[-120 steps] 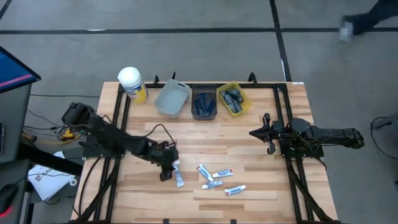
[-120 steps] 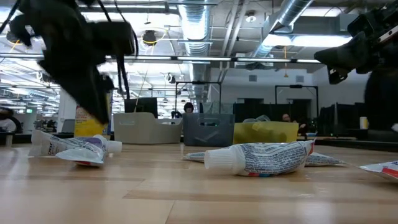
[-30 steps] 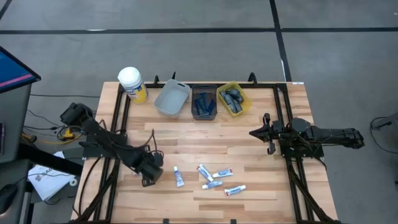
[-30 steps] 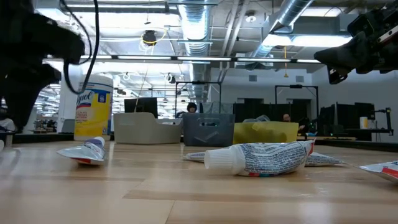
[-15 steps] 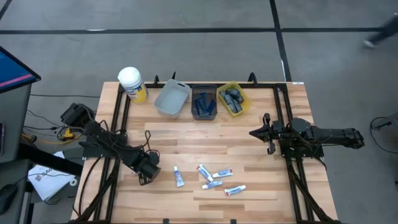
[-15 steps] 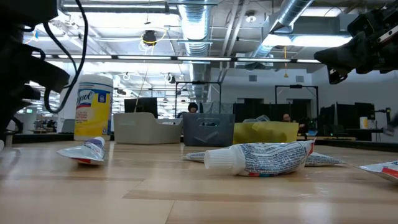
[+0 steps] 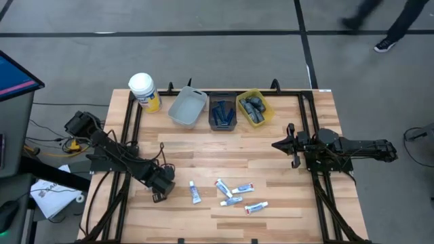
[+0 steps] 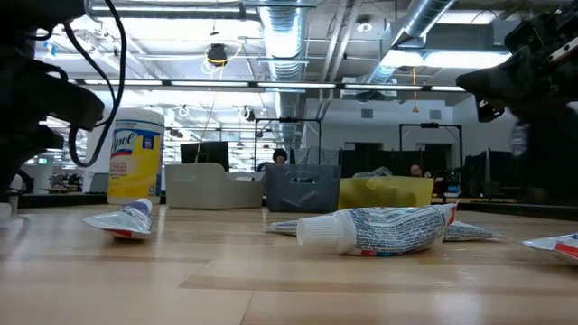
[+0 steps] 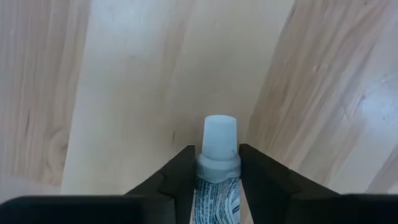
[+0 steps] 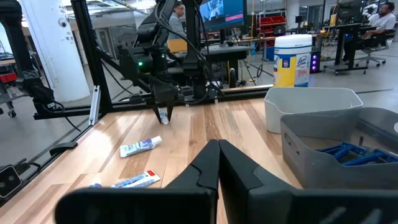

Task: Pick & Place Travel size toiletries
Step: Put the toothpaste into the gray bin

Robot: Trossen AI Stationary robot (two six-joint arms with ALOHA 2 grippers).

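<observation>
The left claw (image 9: 216, 186) is pinching a small white toothpaste tube with a white screw cap (image 9: 219, 152), the cap poking out just beyond the fingertips (image 9: 180, 171) and the printed body caught between them. In the high view this claw (image 7: 160, 186) sits near the desk's (image 7: 271, 142) left edge, apart from the five white tubes with blue and red marks (image 7: 234, 193) lying loose toward the front middle.

To carry well, I would lift straight up before swinging across, since the grip sits near the cap and the soft body may sag or slip. Then travel to the back edge, where the light grey plastic bin (image 7: 187, 107), the dark bin of blue razors (image 7: 222, 113) and the yellow bin of dark bottles (image 7: 253, 108) stand in a row.

The right claw (image 10: 217, 158) waits pressed together near the right edge.
</observation>
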